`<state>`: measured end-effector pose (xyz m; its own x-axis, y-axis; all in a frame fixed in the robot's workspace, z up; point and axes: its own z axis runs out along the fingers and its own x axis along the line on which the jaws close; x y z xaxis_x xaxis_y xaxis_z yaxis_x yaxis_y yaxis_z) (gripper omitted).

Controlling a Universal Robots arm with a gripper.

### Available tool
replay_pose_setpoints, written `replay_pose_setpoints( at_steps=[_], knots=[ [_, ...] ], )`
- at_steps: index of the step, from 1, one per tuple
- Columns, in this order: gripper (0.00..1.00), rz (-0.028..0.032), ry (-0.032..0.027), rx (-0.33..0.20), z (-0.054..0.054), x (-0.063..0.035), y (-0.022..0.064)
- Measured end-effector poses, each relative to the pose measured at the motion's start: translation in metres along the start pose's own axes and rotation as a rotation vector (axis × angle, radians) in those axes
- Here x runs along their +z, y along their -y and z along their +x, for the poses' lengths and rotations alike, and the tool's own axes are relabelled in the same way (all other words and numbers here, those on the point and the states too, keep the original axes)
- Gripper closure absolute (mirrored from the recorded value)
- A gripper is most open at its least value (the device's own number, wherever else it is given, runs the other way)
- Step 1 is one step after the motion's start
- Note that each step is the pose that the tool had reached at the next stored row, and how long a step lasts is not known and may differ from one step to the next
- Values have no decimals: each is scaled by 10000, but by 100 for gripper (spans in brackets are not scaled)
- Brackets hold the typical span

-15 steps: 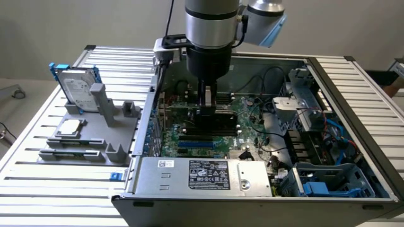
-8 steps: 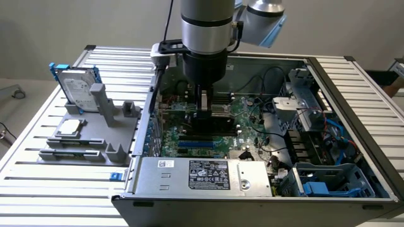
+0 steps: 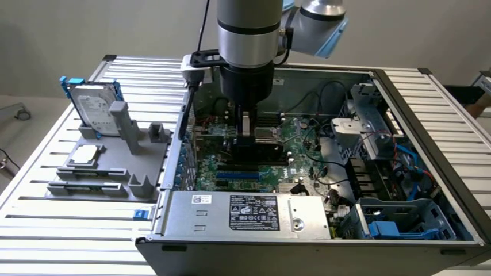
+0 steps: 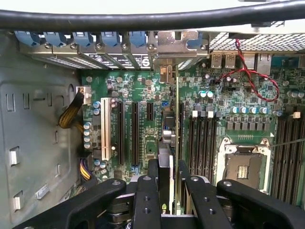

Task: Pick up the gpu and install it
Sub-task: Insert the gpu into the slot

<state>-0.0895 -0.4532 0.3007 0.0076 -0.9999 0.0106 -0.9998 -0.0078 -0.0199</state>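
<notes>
Wrist view, nearest first: claw (image 4: 167,164) clamped on the gpu (image 4: 167,143), one black finger (image 4: 152,171) on each flat side. Card stands on edge, running away from the claw across the motherboard (image 4: 143,90). Its far end meets the silver bracket (image 4: 177,45) in the row of rear slot covers with blue latches (image 4: 102,38). Long black expansion slots (image 4: 135,133) and one white slot (image 4: 106,129) lie on one side of the card. Memory slots (image 4: 202,138) and the open processor socket (image 4: 244,169) lie on the other. Whether the card edge is seated in a slot: cannot tell. Red and black wires (image 4: 257,76) loop near the rear ports.

Exterior view: silver power supply (image 3: 245,214) at the near edge of the open computer case (image 3: 307,259). Beyond it, the claw (image 3: 247,138) reaches straight down into the case, gpu (image 3: 249,154) a dark block under it. On the exterior view's left, a gray holder (image 3: 100,184) sits on the slatted surface (image 3: 61,230). It carries a processor chip (image 3: 86,153) and an upright hard drive (image 3: 96,109).
</notes>
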Motion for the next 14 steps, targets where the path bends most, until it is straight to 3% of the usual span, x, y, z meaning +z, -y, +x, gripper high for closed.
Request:
replay_pose_setpoints(
  at_steps=[14],
  knots=[
    [73, 1, 4, 4, 25, 64, -14]
  ],
)
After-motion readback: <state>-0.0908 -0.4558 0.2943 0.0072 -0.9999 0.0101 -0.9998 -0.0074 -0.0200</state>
